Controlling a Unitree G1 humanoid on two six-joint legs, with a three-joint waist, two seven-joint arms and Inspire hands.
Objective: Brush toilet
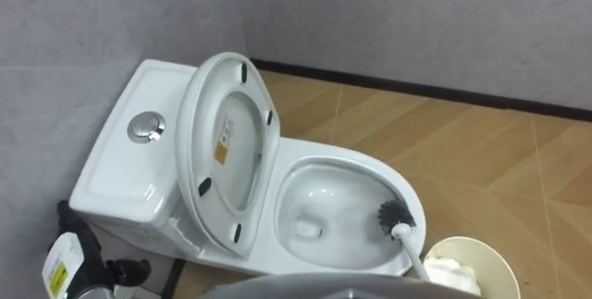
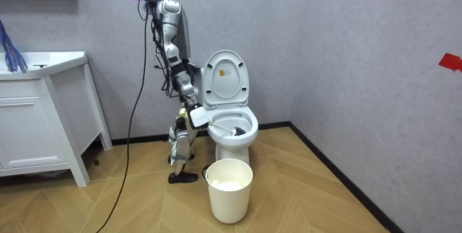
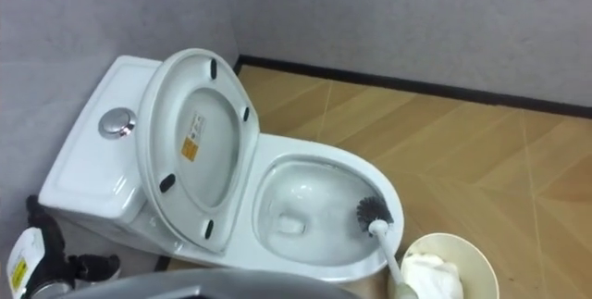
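Observation:
The white toilet (image 1: 139,174) stands against the grey wall with its lid and seat (image 1: 227,151) tipped up. The toilet brush's (image 1: 396,216) black bristle head rests inside the bowl (image 1: 319,211), against the right inner wall. Its white handle slants down out of the lower right of the eye views. In the room view the handle runs from the bowl to my right hand (image 2: 198,120), which is closed around its end. My left hand (image 1: 118,269) shows dark at the lower left, beside the tank. I stand at the toilet's side, on the room view's left.
A white bin (image 1: 467,262) with something white inside stands on the wood floor close to the bowl's front. A white cabinet with a sink (image 2: 43,117) stands at the room view's left. Open floor lies beyond the toilet.

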